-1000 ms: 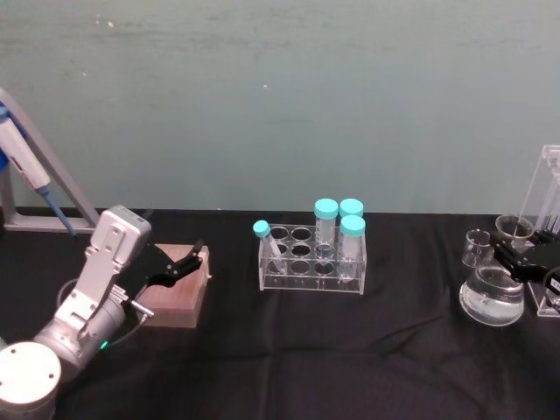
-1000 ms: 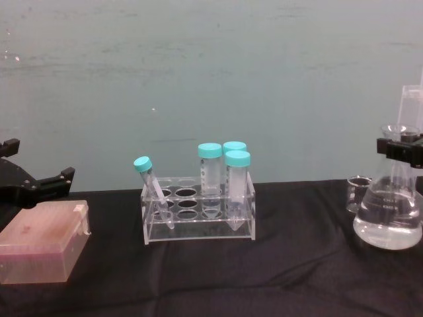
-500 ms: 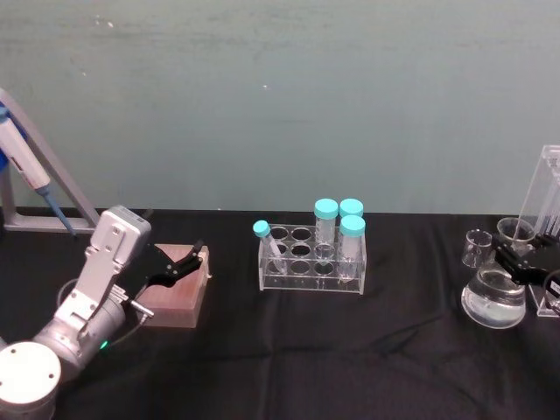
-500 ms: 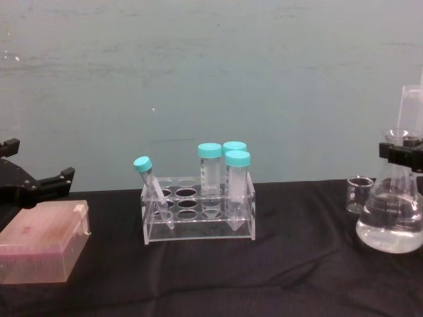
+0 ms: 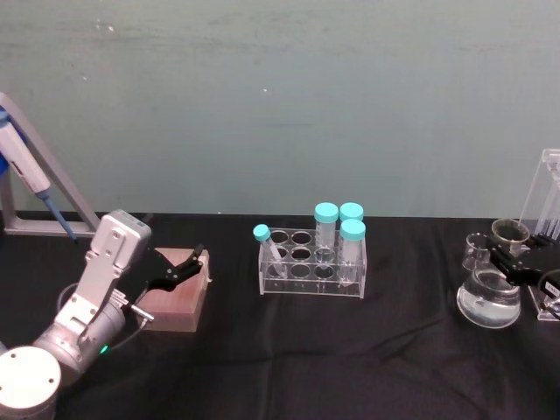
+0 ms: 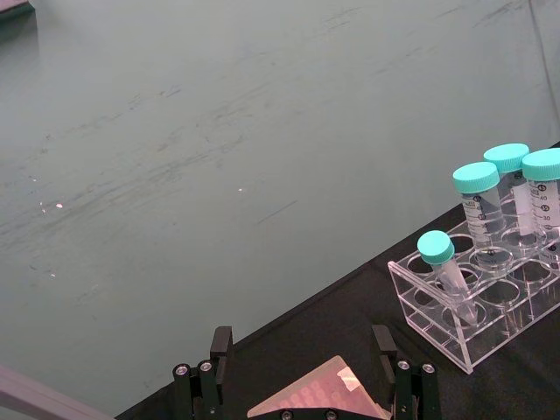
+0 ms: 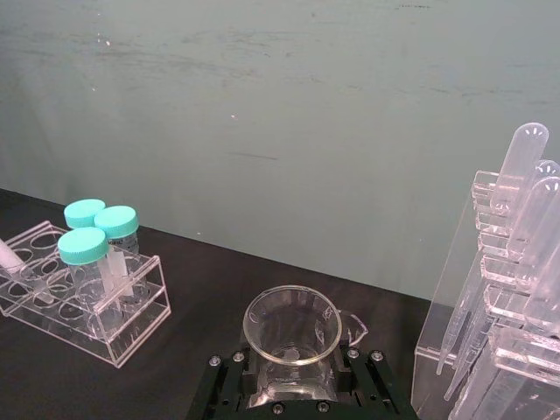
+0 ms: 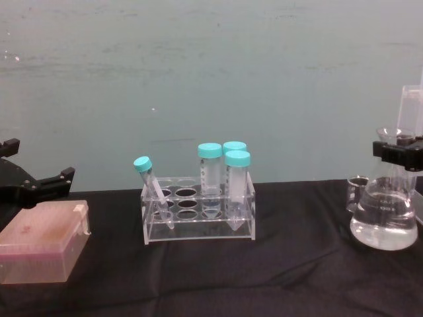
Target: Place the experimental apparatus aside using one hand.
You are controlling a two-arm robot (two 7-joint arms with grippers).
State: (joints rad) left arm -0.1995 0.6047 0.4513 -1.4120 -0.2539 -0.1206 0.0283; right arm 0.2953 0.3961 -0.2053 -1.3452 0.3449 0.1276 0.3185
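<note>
A: Right hand (image 5: 509,255)?
B: Black two-fingered, pinching the neck of one clear glass conical flask (image 8: 384,221), liquid inside, base at the black tabletop (image 5: 350,350).
A: Beside it?
B: One small glass beaker (image 8: 357,193) just beyond; one tall clear acrylic rack of plastic pipettes (image 7: 503,306) close alongside.
A: Further off?
B: One low acrylic rack (image 8: 198,214), four teal-capped tubes (image 8: 237,188).
A: Left hand (image 8: 49,181)?
B: Fingers spread, over one pink translucent box (image 8: 41,249).

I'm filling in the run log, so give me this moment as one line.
right gripper: shut on conical flask neck, far right | beaker behind it | pipette rack alongside | left gripper: open over pink box
</note>
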